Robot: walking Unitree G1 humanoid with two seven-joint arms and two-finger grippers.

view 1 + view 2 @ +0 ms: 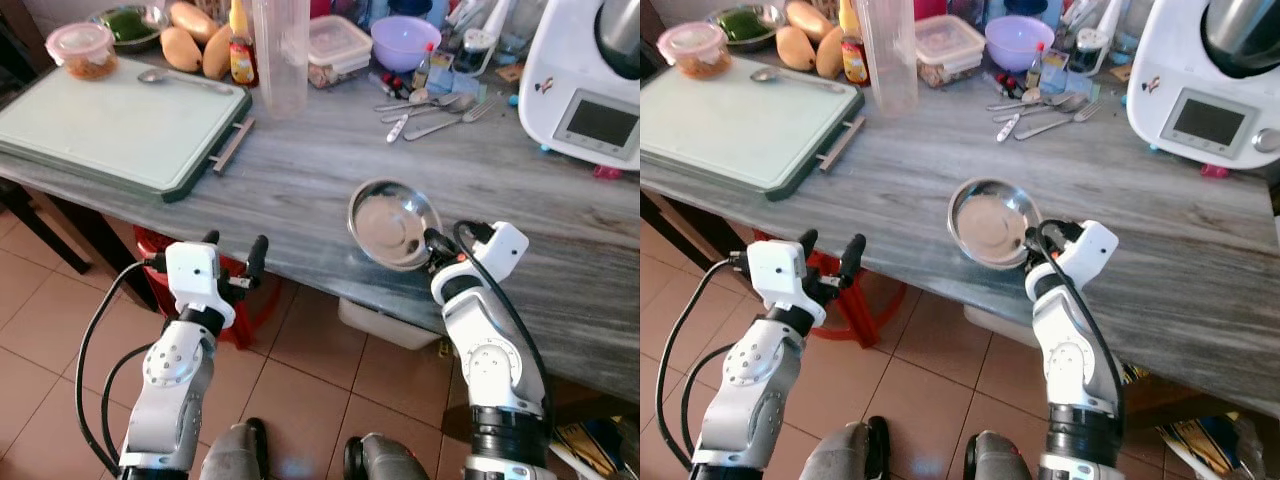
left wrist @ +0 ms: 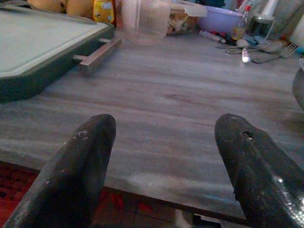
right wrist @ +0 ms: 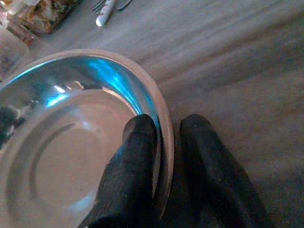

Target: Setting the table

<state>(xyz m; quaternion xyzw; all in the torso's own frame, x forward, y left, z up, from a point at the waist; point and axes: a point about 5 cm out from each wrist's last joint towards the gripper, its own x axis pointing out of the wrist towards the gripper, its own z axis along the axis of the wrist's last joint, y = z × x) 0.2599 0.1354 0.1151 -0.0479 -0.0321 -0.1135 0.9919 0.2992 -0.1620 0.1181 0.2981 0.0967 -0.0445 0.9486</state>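
Across the whole scene runs a grey wood-grain desk (image 1: 300,170), seen from above, with terracotta floor tiles (image 1: 60,330) below its near edge. A red stool (image 1: 245,310) stands under that edge.

Near the near edge, right of centre, a steel bowl (image 1: 392,222) is tilted up off the desk. The right pincer (image 3: 166,142) is clamped on its rim: the right wrist view shows one black finger inside the bowl and the other outside, against the rim.

The left pincer (image 1: 232,250) hovers just off the near edge, over the stool, its two fingers spread wide with nothing between them. The left wrist view looks between them along the bare desktop.

At the far left corner lies a pale green board (image 1: 110,120) with a spoon (image 1: 180,78) on it and a lidded tub (image 1: 82,48) at its back. Behind it are mangoes (image 1: 195,45) and a sauce bottle (image 1: 240,50). A clear jug (image 1: 282,55) stands along the far edge, then a food box (image 1: 338,45) and a purple bowl (image 1: 405,40). Loose cutlery (image 1: 435,110) lies beyond the steel bowl. A white kitchen machine (image 1: 585,85) fills the far right corner.
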